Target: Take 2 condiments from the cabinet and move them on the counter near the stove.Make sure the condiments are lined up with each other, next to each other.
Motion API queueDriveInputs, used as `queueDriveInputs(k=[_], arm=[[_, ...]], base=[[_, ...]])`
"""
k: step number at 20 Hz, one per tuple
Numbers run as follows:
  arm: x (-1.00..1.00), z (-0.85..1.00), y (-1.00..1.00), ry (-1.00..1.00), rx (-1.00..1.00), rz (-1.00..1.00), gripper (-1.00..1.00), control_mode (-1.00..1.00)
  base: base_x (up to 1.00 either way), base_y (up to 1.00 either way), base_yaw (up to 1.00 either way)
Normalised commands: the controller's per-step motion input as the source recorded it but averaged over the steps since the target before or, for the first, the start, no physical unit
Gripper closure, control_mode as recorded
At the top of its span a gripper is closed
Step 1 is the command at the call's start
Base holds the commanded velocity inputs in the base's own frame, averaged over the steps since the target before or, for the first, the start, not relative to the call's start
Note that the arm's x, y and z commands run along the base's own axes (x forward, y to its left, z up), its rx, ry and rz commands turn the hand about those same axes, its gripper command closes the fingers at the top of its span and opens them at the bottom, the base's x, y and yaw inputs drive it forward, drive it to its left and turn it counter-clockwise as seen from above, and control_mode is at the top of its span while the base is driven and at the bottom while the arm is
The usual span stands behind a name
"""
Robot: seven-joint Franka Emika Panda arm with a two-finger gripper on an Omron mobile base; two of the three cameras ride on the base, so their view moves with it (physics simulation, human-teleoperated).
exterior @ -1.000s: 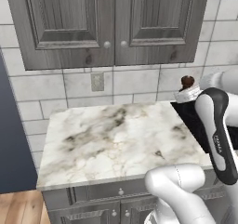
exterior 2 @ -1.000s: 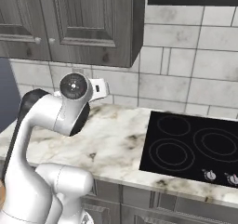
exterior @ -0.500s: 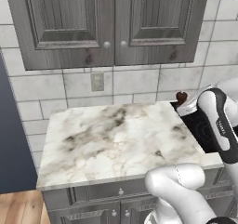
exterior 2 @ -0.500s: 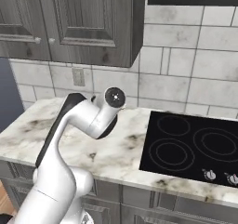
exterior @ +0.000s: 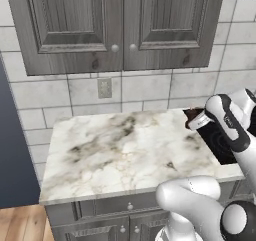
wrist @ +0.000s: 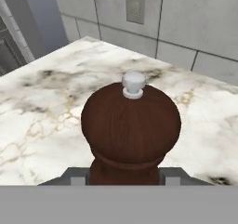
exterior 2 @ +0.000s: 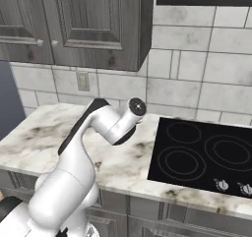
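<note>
Shaker sits clamped between the jaws, above the tabletop near its stove-side edge; lower it upright by the stove, leaving room alongside.

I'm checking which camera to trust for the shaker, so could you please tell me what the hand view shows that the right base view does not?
Hand view alone: the red-brown shaker with its white top knob, gripped between the gripper fingers, seemingly above the counter.

Right base view alone: the stove with its knobs, the closed cabinet, and the arm.

Both: the marble counter, tiled wall and wall outlet.
</note>
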Motion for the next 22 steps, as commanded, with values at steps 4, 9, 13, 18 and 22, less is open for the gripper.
queueDriveInputs(k=[4,9,13,18,22], arm=[[0.19,-0.44,-0.34,0.00,0.00,0.00,1.00,-1.00],[0.14,-0.44,-0.38,0.00,0.00,0.00,1.00,-1.00],[0.17,-0.46,-0.29,0.00,0.00,0.00,1.00,-1.00],[0.07,-0.44,-0.17,0.00,0.00,0.00,1.00,-1.00],[0.00,-0.38,-0.02,0.00,0.00,0.00,1.00,-1.00]], base=[[0.00,0.00,0.00],[0.00,0.00,0.00],[0.00,0.00,0.00],[0.00,0.00,0.00],[0.00,0.00,0.00]])
